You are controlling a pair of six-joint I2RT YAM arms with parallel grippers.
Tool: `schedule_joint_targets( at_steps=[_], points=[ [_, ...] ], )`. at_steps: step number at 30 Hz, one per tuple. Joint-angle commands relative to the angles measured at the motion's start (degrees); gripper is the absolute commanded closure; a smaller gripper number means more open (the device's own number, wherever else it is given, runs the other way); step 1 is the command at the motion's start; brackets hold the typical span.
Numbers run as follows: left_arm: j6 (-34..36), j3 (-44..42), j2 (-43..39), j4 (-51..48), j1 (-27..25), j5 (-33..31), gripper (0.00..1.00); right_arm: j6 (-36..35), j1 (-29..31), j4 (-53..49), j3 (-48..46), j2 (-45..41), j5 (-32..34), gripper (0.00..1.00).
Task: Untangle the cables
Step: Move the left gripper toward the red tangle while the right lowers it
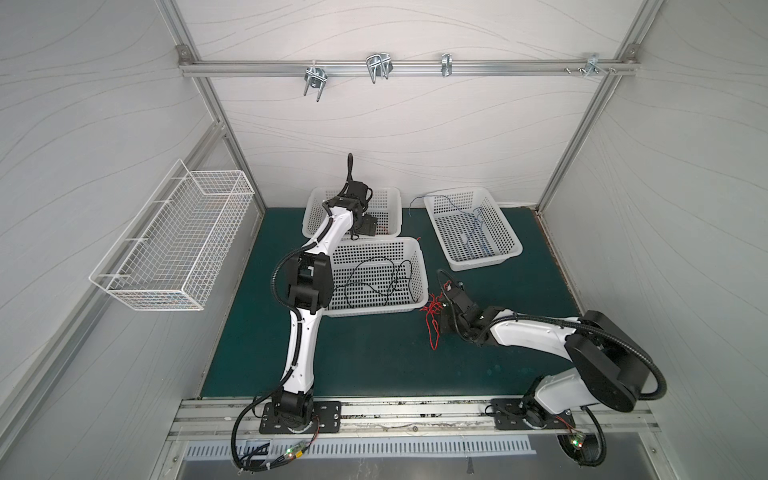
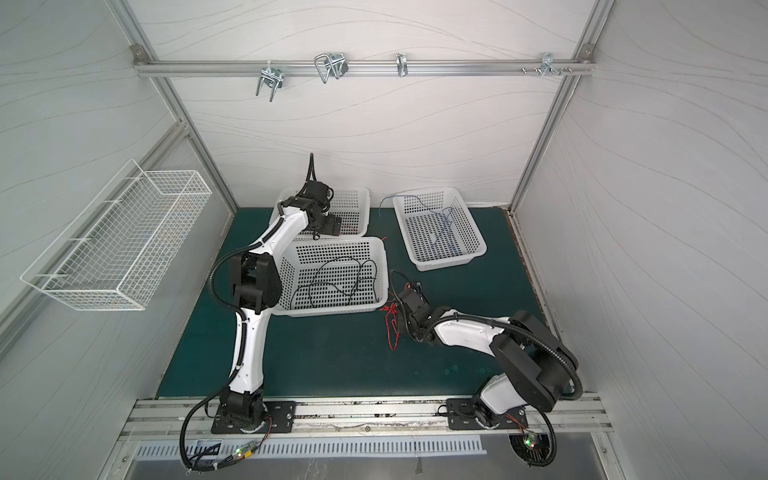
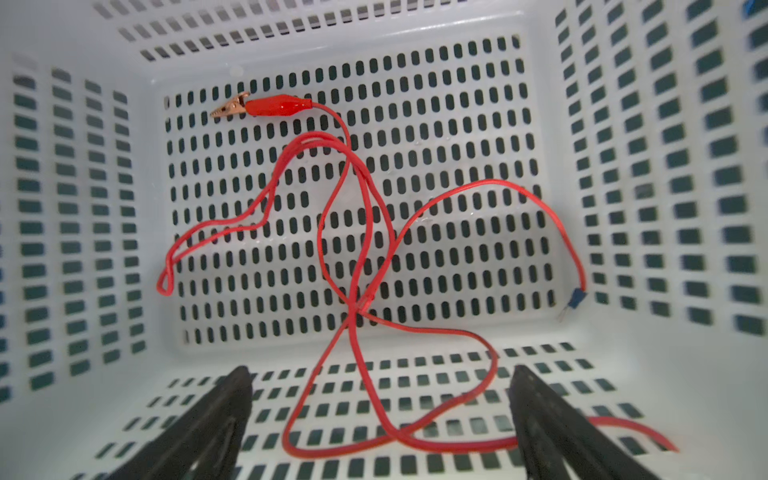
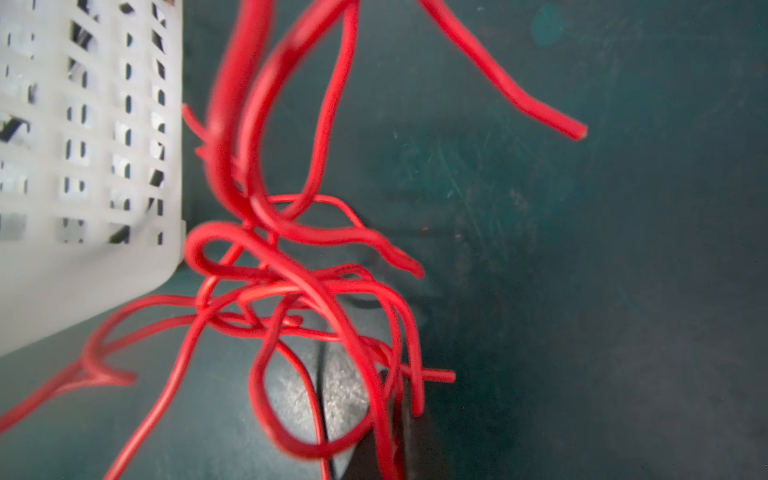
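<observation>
Nearest us, the right pincer is clenched on a red cable tangle. Its loops dangle toward the desk, just beside the front basket. 1 black cable lies inside that basket. Farther back, the left pincer is spread wide, gripping nothing, over the rear-left basket. 1 red clip lead lies there, its tail passing a finger. Blue cables sit in the rear-right basket. Risks, as we judge them: the loops snag the basket, or the tail catches that finger on withdrawal.
</observation>
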Motion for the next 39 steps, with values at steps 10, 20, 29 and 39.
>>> schedule_joint_targets(
  at_steps=[10,20,29,39],
  points=[
    [-0.2,-13.1,-18.0,12.8,-3.4,6.7,0.01,1.5,0.6,-9.0,-1.1,-10.7,6.6,0.84],
    [2.2,-27.8,-27.7,22.0,-12.8,12.8,0.02,-1.7,-1.5,-19.1,-2.5,-26.4,7.6,0.55],
    [4.1,-39.4,-36.1,28.0,-22.5,14.4,0.04,-2.9,-14.5,-16.7,-5.7,-34.0,-6.4,0.51],
    [1.0,-47.6,-42.2,30.4,-29.1,14.8,0.05,-7.8,-19.3,-5.1,-5.0,-20.8,-12.9,0.59]
  ],
)
